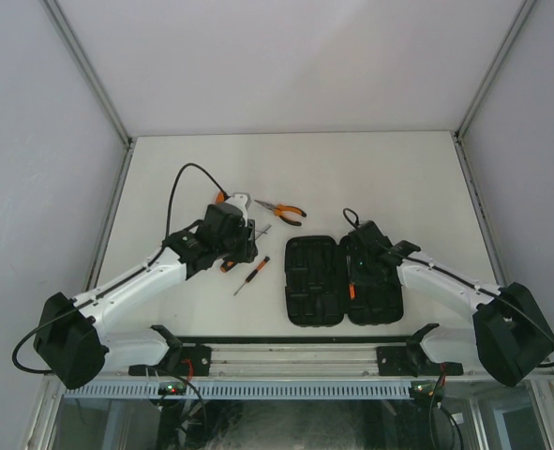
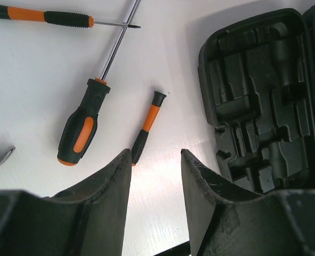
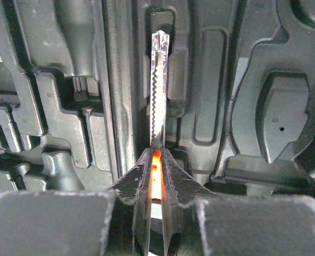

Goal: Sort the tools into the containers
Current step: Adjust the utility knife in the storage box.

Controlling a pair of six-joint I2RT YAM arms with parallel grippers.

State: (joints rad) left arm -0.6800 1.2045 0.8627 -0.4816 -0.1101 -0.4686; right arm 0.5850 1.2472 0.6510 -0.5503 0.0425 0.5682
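The right gripper (image 3: pixel 156 160) pinches tight on the orange handle of what looks like a small saw (image 3: pixel 158 90), its blade over a slot of the open case (image 3: pixel 264 106). The left gripper (image 2: pixel 156 157) hangs half open and empty above the table (image 2: pixel 29 80), screwdrivers (image 2: pixel 82 128) just beyond it, pliers (image 1: pixel 284 212) farther off.

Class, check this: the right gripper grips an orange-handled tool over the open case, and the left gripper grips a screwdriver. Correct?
No: the left gripper is open and empty, the screwdrivers lying on the table beyond it, as the left wrist view shows. The rest stands.
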